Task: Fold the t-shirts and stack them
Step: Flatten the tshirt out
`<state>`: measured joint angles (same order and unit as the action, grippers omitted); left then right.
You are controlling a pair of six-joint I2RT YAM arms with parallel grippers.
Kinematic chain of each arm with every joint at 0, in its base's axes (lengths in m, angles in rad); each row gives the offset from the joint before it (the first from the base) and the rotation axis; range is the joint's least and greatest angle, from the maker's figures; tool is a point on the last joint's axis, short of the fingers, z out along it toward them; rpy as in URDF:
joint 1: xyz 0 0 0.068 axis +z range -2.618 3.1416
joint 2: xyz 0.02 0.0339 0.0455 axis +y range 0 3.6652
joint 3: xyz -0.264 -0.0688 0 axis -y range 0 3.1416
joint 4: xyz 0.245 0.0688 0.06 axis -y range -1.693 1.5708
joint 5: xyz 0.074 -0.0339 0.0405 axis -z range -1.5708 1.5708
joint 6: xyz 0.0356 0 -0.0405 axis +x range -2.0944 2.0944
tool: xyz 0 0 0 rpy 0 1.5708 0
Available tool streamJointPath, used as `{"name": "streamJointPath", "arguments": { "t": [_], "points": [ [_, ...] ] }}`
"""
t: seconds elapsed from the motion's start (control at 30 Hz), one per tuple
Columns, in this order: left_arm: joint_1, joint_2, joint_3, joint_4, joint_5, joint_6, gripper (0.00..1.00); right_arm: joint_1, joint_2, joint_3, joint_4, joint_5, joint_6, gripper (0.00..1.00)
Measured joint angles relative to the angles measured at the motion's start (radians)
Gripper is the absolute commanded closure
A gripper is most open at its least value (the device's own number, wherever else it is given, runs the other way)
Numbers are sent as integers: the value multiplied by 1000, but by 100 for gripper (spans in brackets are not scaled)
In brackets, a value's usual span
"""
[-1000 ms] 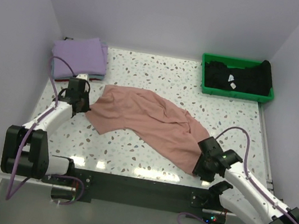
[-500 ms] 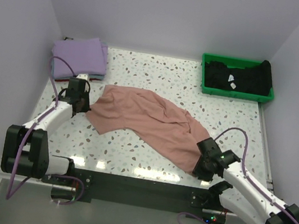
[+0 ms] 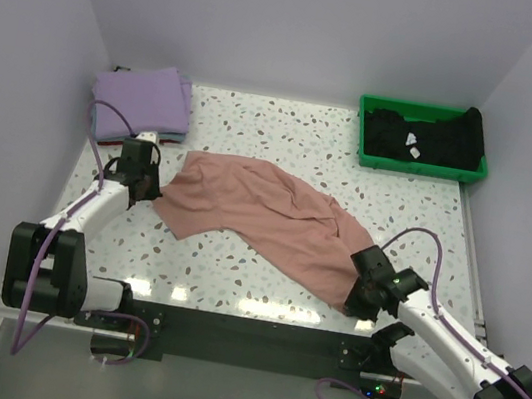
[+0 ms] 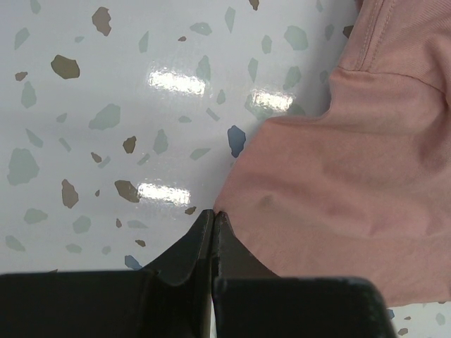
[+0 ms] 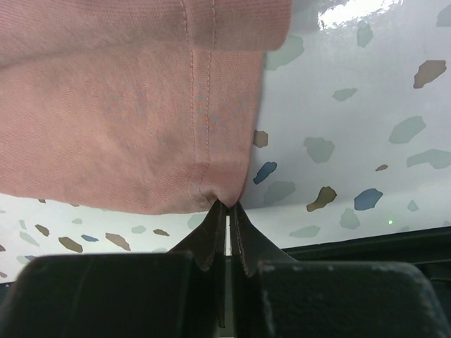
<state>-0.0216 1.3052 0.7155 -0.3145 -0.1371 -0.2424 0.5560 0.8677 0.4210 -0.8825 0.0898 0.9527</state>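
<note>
Only the right gripper had moved, its jaws pinching shut on the hem of the pink shirt at lower right. At centre left the left gripper stayed clamped on the opposite edge, so the shirt, sprawled diagonally mid-frame, looked ready to be stretched flat.

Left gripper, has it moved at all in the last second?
No. In the top view the left gripper sits exactly where it was, just in front of the lavender stack, jaws shut on the edge of the salmon shirt.
</note>
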Motion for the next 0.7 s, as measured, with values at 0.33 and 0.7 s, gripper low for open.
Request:
{"name": "streamJointPath", "arguments": {
  "t": [0.33, 0.7],
  "points": [
    [0, -12, 1, -12, 34, -10, 100, 0, -10, 156, -107, 35, -22, 100],
    [0, -10, 257, -77, 157, -164, 100, -41, 230, 554, -119, 129, -194, 100]
  ]
}}
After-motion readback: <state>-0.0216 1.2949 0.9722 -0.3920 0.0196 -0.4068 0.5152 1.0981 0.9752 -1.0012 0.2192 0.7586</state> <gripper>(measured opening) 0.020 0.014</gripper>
